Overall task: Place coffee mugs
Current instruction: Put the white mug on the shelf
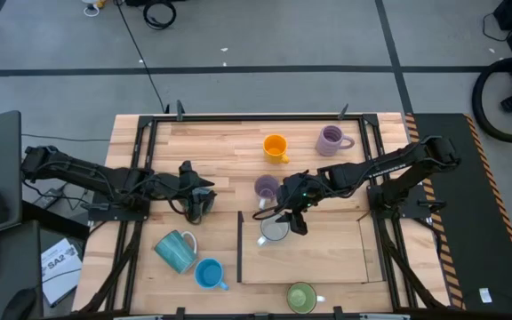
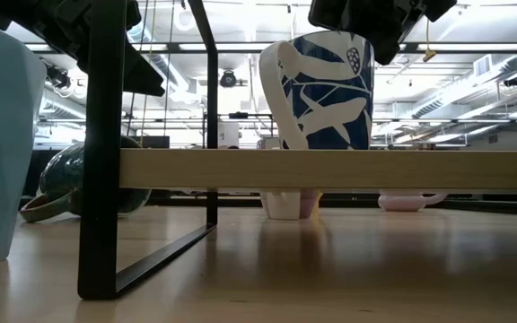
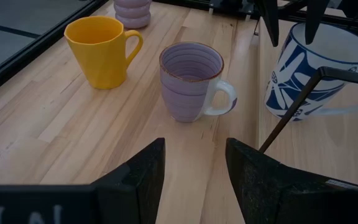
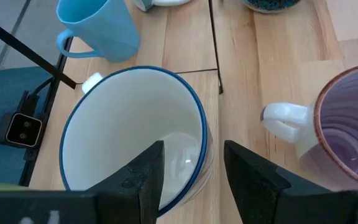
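A white mug with a blue leaf pattern [image 1: 274, 229] [image 2: 317, 90] stands upright on a low wooden shelf [image 1: 327, 258], near its far left corner. My right gripper [image 1: 293, 218] [image 4: 194, 180] hangs open just above it. One finger is over the inside and one is outside the rim [image 4: 201, 134]; I see no touch. My left gripper [image 1: 204, 203] [image 3: 194, 168] is open and empty at the table's left. It faces a purple striped mug [image 3: 191, 81] [image 1: 267, 188] that stands on the table. An orange mug [image 1: 276, 147] and a ribbed purple mug [image 1: 332, 140] stand farther back.
A teal mug [image 1: 177, 250], a bright blue mug [image 1: 209, 274] and a green mug [image 1: 301, 297] sit near the front edge. A dark teal mug [image 2: 70, 184] lies on its side by the left gripper. The shelf's black frame leg [image 2: 101, 152] stands left of the shelf.
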